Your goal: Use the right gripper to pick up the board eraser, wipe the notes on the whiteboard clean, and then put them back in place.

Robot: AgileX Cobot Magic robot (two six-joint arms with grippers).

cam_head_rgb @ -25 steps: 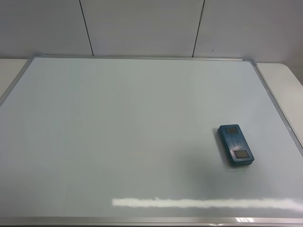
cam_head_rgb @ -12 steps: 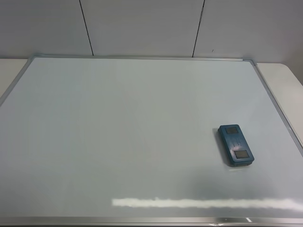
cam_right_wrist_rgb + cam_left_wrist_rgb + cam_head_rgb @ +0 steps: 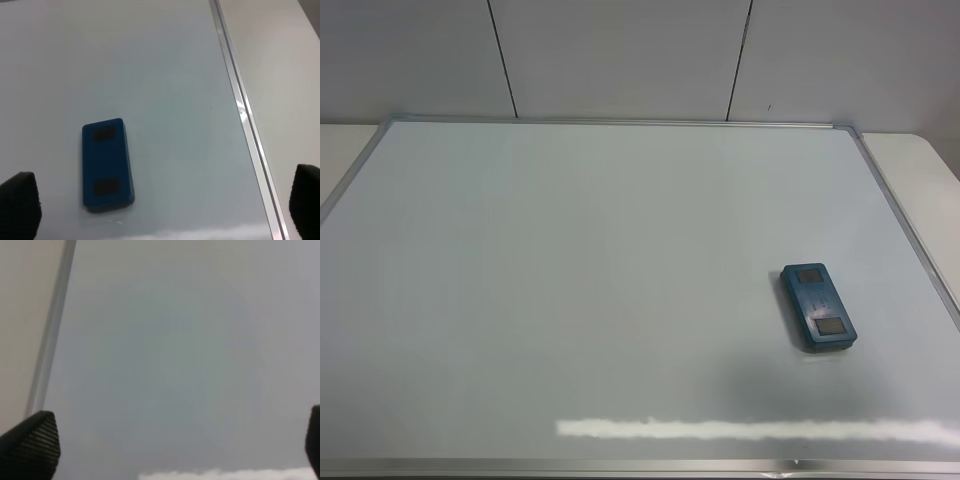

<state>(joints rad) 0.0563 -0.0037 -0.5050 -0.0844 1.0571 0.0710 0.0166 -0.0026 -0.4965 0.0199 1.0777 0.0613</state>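
The board eraser (image 3: 818, 306), a small teal-blue block with two dark square patches on top, lies flat on the whiteboard (image 3: 600, 280) near the board's right edge, closer to the front edge than the back. Nothing holds it. No red notes can be made out anywhere on the white surface in the high view; if any remain, they are too faint to see.

The right gripper (image 3: 165, 200) does not appear in the high view. Its wrist camera shows the tips of its jaws at the two sides of the picture, spread wide and empty, with the eraser lying between them but nearer one tip. The left gripper (image 3: 180, 440) likewise shows two dark tips set wide apart over bare board beside the silver frame (image 3: 50, 350), holding nothing.

Judging from this, the board seems clean and the eraser set down, so little may remain. The risks: a descent by the right jaws would meet the eraser off-centre, so one tip could land on it or nudge it across the glossy surface towards the frame. Faint marks could also go unnoticed under the glare stripe (image 3: 750, 428) along the front edge.
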